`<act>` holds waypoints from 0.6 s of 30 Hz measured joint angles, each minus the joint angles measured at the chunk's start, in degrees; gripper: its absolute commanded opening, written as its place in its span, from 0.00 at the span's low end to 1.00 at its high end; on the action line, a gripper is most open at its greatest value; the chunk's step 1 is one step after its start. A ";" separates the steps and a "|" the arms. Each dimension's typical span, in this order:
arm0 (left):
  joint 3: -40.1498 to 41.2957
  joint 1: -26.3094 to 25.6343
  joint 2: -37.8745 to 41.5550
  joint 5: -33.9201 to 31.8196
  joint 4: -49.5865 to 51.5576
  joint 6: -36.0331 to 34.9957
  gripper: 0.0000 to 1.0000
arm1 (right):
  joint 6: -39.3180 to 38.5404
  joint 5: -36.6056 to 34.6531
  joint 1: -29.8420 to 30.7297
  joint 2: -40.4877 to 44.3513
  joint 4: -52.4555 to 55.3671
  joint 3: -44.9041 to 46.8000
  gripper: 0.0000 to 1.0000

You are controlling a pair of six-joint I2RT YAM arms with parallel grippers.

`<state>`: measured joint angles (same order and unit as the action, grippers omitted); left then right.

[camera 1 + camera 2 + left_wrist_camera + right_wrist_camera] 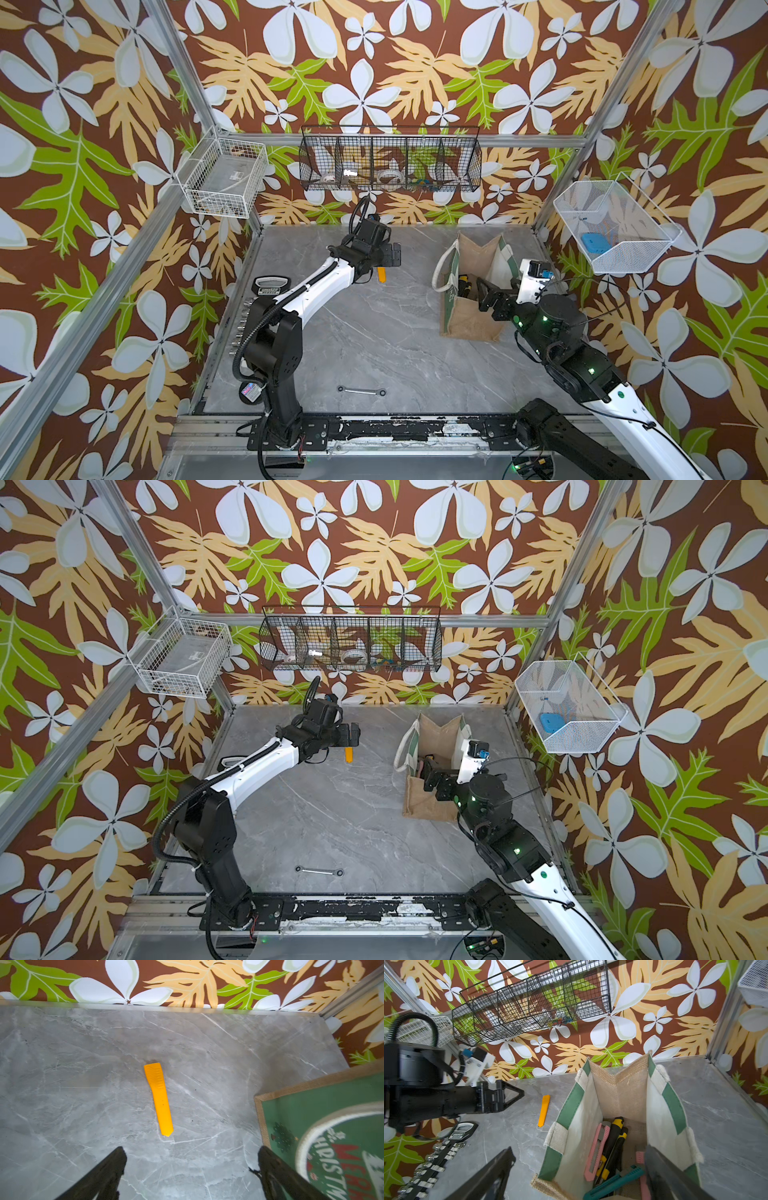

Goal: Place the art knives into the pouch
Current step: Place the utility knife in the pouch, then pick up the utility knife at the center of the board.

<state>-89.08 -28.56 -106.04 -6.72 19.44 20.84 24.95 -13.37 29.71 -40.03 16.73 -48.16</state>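
The art knife [159,1099] is lying flat on the grey table [72,1068], near the pouch [618,1088] but not touching it. The left gripper [191,1150] is hovering over the knife, jaws spread wide and gripping nothing. The right gripper [579,1149] is hanging over the pouch's mouth, jaws likewise apart, above other cutters [596,1147] inside.

orange art knife [544,1110] near upright pouch [618,1088]

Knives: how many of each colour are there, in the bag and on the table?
Orange knife: 1
Pink knives: 2, one partly hidden
Black-and-yellow knives: 2
Teal knife: 1
Total: 6
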 measured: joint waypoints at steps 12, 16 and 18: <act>-11.93 3.87 -14.67 -0.31 1.57 -1.40 0.76 | -0.22 1.07 0.02 -6.95 -0.13 -3.85 0.97; -16.33 4.50 -19.41 -0.17 2.64 -1.40 0.64 | -1.20 0.68 0.02 -9.40 -0.24 -5.97 0.97; -18.21 4.87 -21.46 0.09 3.26 -1.42 0.59 | -1.49 -0.09 0.02 -10.45 -0.28 -6.95 0.97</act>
<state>-107.28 -23.68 -127.50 -6.63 22.70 19.42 23.46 -13.45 29.74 -50.48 16.45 -55.11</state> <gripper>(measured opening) 0.621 0.969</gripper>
